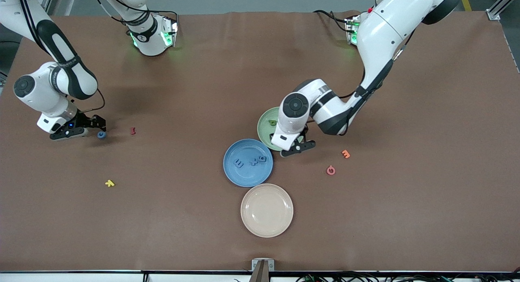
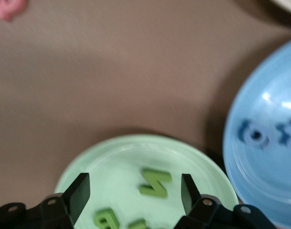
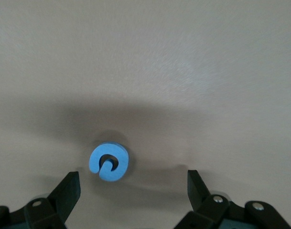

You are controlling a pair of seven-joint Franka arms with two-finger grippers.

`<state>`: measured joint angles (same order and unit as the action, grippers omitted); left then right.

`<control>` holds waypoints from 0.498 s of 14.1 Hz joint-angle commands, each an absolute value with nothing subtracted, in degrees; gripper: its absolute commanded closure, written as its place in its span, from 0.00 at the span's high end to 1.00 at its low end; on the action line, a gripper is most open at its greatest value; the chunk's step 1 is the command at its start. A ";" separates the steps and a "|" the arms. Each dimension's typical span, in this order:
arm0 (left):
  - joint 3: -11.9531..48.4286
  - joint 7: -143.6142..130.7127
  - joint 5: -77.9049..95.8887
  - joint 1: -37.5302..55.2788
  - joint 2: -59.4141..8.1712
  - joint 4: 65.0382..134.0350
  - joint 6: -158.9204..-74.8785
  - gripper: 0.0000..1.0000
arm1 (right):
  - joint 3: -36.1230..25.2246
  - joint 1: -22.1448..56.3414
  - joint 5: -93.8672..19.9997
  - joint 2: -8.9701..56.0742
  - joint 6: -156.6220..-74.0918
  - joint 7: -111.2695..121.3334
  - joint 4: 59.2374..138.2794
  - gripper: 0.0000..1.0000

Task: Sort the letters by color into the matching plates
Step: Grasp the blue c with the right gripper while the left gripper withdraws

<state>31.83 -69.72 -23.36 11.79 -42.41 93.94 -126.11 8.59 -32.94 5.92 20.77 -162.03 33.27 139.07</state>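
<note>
In the front view the left gripper (image 1: 298, 146) hangs over the edge of the green plate (image 1: 266, 125) that is nearest the camera, and its fingers stand apart with nothing between them. Just beside, nearer the camera, the blue plate (image 1: 248, 163) touches the green one and holds three blue letters (image 1: 250, 161). The right gripper (image 1: 91, 126) is low at the right arm's end of the table, close to the last blue letter (image 1: 101, 134). A red letter (image 1: 132, 131) lies near it, a yellow letter (image 1: 109, 183) lies nearer the camera, and an orange letter (image 1: 345, 154) and a pink letter (image 1: 331, 170) lie toward the left arm's end. The beige plate (image 1: 267, 210) has nothing on it. In the left wrist view the open fingers (image 2: 80, 191) frame a green letter (image 2: 155, 182) lying in the plate, with more green pieces (image 2: 107, 218) beside it. I think a careless rise could catch the plate rim and push it against the blue plate. In the right wrist view the wide fingers (image 3: 69, 191) stand on both sides of the round blue letter, but it lies closer to one finger. The risk, in my opinion, is that closing off centre pushes it away or tips it, since it is small and flat.
</note>
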 commanded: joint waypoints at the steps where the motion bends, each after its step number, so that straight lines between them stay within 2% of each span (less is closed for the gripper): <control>1: 32.08 -67.16 -24.35 8.36 -40.70 94.39 -125.69 0.98 | 9.84 -33.58 5.89 21.53 -164.00 32.80 139.04 1.00; 3: 32.17 -65.92 -24.26 6.78 -39.73 93.87 -124.46 0.99 | 9.84 -33.40 5.89 22.23 -164.09 32.61 138.78 0.99; 4: 32.43 -65.57 -24.26 5.64 -39.55 93.87 -124.28 0.99 | 9.84 -33.22 5.89 22.24 -164.00 32.69 138.43 0.94; 5: 32.43 -64.96 -24.26 5.10 -38.42 94.04 -124.10 0.99 | 9.84 -33.14 5.89 22.58 -164.09 32.70 138.43 0.88; 7: 32.61 -63.12 -24.00 2.56 -37.27 94.04 -123.84 0.99 | 9.84 -33.14 5.98 22.68 -164.00 32.70 138.34 0.68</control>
